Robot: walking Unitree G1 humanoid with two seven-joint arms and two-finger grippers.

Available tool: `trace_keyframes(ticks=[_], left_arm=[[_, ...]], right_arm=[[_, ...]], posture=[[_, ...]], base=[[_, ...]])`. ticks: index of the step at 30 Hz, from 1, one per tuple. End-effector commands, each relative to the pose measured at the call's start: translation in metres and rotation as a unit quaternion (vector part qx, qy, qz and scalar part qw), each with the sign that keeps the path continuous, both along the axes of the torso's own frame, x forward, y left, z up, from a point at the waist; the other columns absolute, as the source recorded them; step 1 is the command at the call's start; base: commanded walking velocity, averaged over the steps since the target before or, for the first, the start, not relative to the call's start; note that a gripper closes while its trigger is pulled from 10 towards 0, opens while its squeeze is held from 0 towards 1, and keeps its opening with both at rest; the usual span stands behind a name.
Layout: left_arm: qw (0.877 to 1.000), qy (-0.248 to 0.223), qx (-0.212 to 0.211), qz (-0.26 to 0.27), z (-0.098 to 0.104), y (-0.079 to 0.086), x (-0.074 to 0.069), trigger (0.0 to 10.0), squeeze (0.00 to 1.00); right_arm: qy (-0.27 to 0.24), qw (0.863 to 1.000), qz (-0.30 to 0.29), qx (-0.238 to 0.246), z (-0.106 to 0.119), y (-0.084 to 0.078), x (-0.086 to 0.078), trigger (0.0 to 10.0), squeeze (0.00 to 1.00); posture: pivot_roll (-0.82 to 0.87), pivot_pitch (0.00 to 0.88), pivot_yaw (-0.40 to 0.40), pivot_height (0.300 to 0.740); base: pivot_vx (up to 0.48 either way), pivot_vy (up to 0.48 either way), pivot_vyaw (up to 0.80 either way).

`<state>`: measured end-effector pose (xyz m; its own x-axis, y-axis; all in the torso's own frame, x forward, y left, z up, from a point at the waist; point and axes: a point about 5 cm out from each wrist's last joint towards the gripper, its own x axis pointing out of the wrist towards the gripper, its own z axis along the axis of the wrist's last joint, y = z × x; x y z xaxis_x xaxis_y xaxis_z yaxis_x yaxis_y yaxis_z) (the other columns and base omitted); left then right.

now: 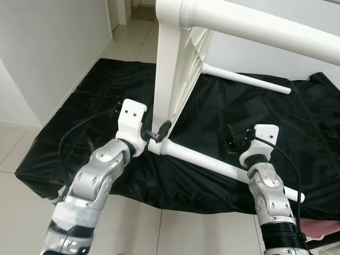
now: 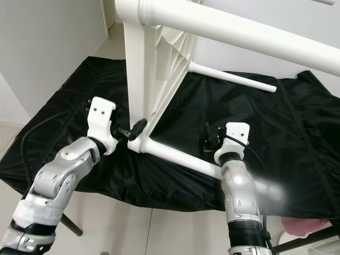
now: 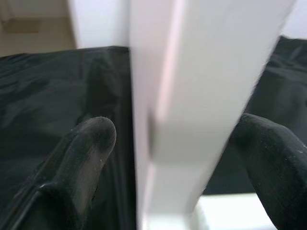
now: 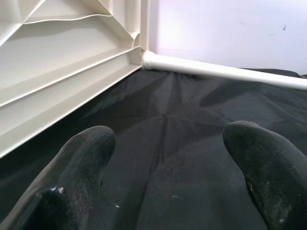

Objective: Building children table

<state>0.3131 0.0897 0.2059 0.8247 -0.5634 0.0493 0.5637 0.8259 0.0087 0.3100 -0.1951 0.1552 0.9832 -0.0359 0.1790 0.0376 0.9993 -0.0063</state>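
Table on its side, left tool at the corner

The left tool (image 1: 159, 133) is spread around the white plastic table's (image 1: 175, 79) edge, the leg (image 1: 212, 162) just below it; the right tool (image 1: 236, 141) hangs spread over the black sheet (image 1: 297, 133) beyond. The table looks light, stiff and slick: best gripped at the ribbed rim.
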Motion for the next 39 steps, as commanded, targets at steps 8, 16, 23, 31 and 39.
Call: trace_keyframes(ticks=[8,16,23,31,39], left_arm=[[0.999,-0.025,-0.019,-0.027,0.015,-0.016,0.013,10.0,1.00],[0.998,-0.030,-0.040,-0.031,0.026,-0.031,0.022,10.0,0.00],[0.999,-0.018,-0.039,-0.019,0.029,-0.044,0.037,10.0,0.00],[0.998,-0.015,-0.053,-0.005,0.028,-0.048,0.049,10.0,0.00],[0.998,0.004,-0.051,0.038,0.022,-0.041,0.060,0.0,0.00]], right_arm=[[0.007,1.000,-0.012,-0.010,0.002,0.000,0.003,10.0,0.00],[0.012,1.000,-0.019,-0.010,0.001,-0.001,0.005,10.0,0.00],[0.008,1.000,-0.018,0.007,0.001,0.005,0.007,10.0,0.00],[0.008,1.000,-0.023,0.010,-0.001,0.008,0.007,10.0,0.00],[0.010,0.999,-0.028,0.012,-0.002,0.009,0.007,10.0,0.00]], posture=[[0.00,0.024,0.014,0.740],[0.00,0.022,0.017,0.740],[0.01,0.021,0.029,0.740],[0.00,0.023,0.039,0.740],[0.00,0.028,0.041,0.740]], base=[[0.000,0.000,0.00],[0.000,0.000,0.00],[0.000,0.000,0.00],[0.000,0.000,0.00],[0.000,0.000,0.00]])
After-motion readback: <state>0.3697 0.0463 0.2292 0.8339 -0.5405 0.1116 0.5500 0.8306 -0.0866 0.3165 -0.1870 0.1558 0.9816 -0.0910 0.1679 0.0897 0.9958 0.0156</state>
